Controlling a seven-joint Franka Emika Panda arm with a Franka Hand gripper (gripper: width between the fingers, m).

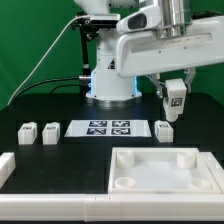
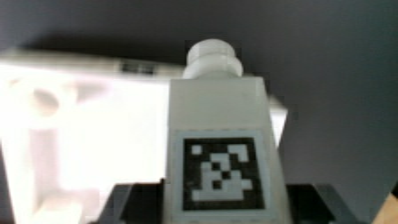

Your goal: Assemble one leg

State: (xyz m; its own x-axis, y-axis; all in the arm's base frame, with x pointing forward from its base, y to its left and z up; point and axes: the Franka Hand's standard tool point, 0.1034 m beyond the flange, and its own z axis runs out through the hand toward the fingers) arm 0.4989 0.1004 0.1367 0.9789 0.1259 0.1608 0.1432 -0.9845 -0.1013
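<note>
End effector [image 1: 175, 90]: clenched on one leg [image 1: 176, 101], held aloft right of centre, tray [image 1: 200, 180] at lower right. You see three others resting on the tabletop [image 1: 70, 165]; seating looks undone.

Four legs [image 1: 25, 131], one marker board [image 1: 108, 128], one tray-like panel [image 1: 165, 172], one arm [image 1: 150, 45].
The exterior view shows four white tagged legs: three lie on the single dark tabletop [image 1: 60, 165], the second at [image 1: 50, 130] and the third at [image 1: 164, 130], and the fourth leg [image 1: 176, 93] is in the one end effector [image 1: 176, 100]. The marker board bears four tags. One more white piece [image 1: 5, 172] is cut off at the frame edge. The wrist view shows one leg [image 2: 221, 130].
</note>
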